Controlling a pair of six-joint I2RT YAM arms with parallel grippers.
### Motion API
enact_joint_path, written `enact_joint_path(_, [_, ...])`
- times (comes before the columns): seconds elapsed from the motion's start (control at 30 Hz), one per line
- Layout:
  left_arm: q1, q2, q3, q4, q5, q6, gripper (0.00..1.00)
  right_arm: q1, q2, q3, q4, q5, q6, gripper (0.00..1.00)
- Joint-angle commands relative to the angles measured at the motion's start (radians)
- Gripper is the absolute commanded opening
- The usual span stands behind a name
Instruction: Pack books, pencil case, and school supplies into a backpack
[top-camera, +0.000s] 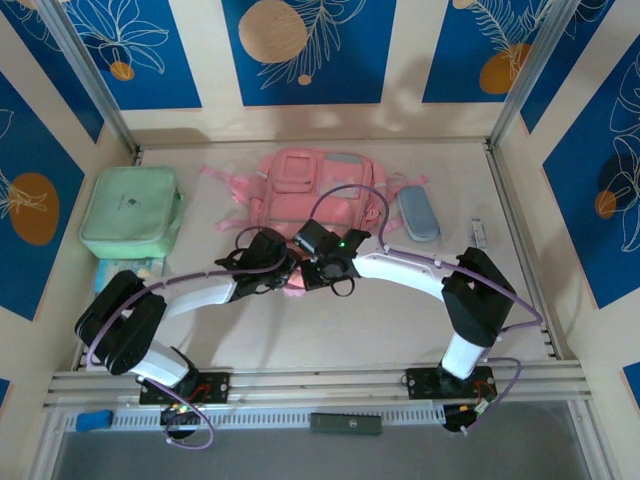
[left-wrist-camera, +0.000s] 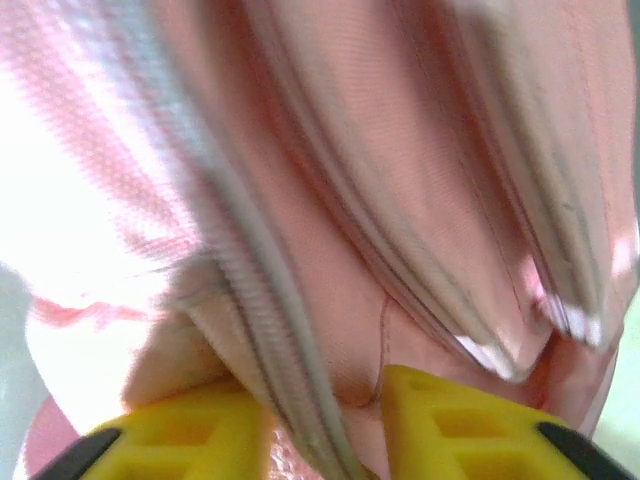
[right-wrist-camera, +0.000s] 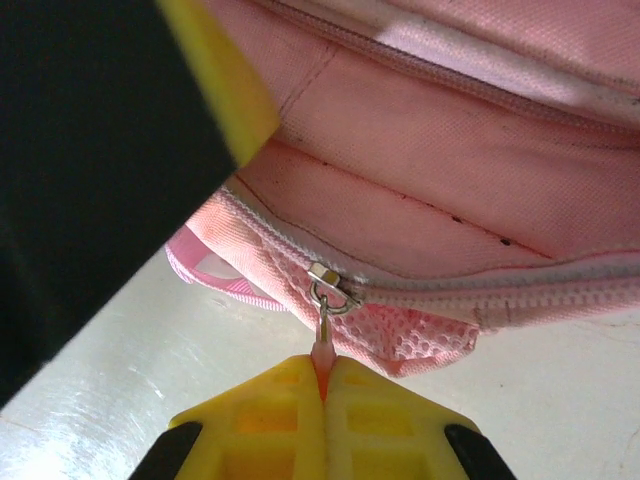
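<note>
Pink fabric of the backpack (top-camera: 315, 185) lies flat toward 12 o'clock on the table (top-camera: 400, 320), with the mint green bag (top-camera: 130, 210) well apart at its 9 o'clock and the grey-blue pencil case (top-camera: 418, 213) just beside it at 3 o'clock. At the backpack's 6 o'clock edge, the left gripper (left-wrist-camera: 320, 400) has its yellow fingers (left-wrist-camera: 190, 440) clamped on a bunched fold of the fabric. The right gripper (right-wrist-camera: 322, 385) is pinched tight on the zipper pull (right-wrist-camera: 322, 345).

The pale table (top-camera: 330, 330) is carrying the pink backpack (top-camera: 300, 185) centrally, a mint green bag (top-camera: 130, 212) lying left, the pencil case (top-camera: 418, 213) right.
</note>
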Motion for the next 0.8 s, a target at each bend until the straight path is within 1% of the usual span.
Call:
enact_joint_path(0.0, [-0.009, -0.008, 0.005, -0.071, -0.069, -0.008, 0.13, 0.008, 0.018, 0.004, -0.003, -0.006, -0.003, 0.00])
enact_joint_path(0.07, [-0.009, -0.050, 0.014, -0.118, -0.096, 0.015, 0.00, 0.009, 0.018, 0.001, -0.009, 0.003, -0.010, 0.00])
enact_joint_path(0.17, [0.001, -0.137, 0.019, -0.175, -0.130, 0.063, 0.00, 0.010, 0.015, -0.014, -0.024, 0.024, -0.031, 0.00])
enact_joint_path(0.23, [0.023, -0.198, 0.015, -0.210, -0.130, 0.104, 0.00, 0.003, 0.002, -0.029, -0.038, 0.042, -0.041, 0.00])
enact_joint_path(0.4, [0.153, -0.338, 0.006, -0.343, -0.015, 0.279, 0.00, -0.046, -0.076, -0.125, -0.062, 0.100, -0.058, 0.00])
enact_joint_path(0.47, [0.213, -0.385, -0.010, -0.380, 0.025, 0.305, 0.00, -0.083, -0.093, -0.162, -0.064, 0.115, -0.068, 0.00])
enact_joint_path(0.53, [0.259, -0.419, -0.033, -0.364, 0.067, 0.324, 0.00, -0.123, -0.102, -0.181, -0.063, 0.123, -0.076, 0.00])
enact_joint_path(0.67, [0.318, -0.441, -0.009, -0.426, 0.100, 0.394, 0.00, -0.142, -0.112, -0.165, -0.062, 0.183, -0.116, 0.00])
enact_joint_path(0.7, [0.327, -0.444, -0.003, -0.426, 0.115, 0.407, 0.00, -0.149, -0.111, -0.151, -0.065, 0.172, -0.125, 0.00])
enact_joint_path(0.77, [0.328, -0.443, -0.003, -0.402, 0.141, 0.407, 0.00, -0.137, -0.120, -0.133, -0.030, 0.092, -0.180, 0.00])
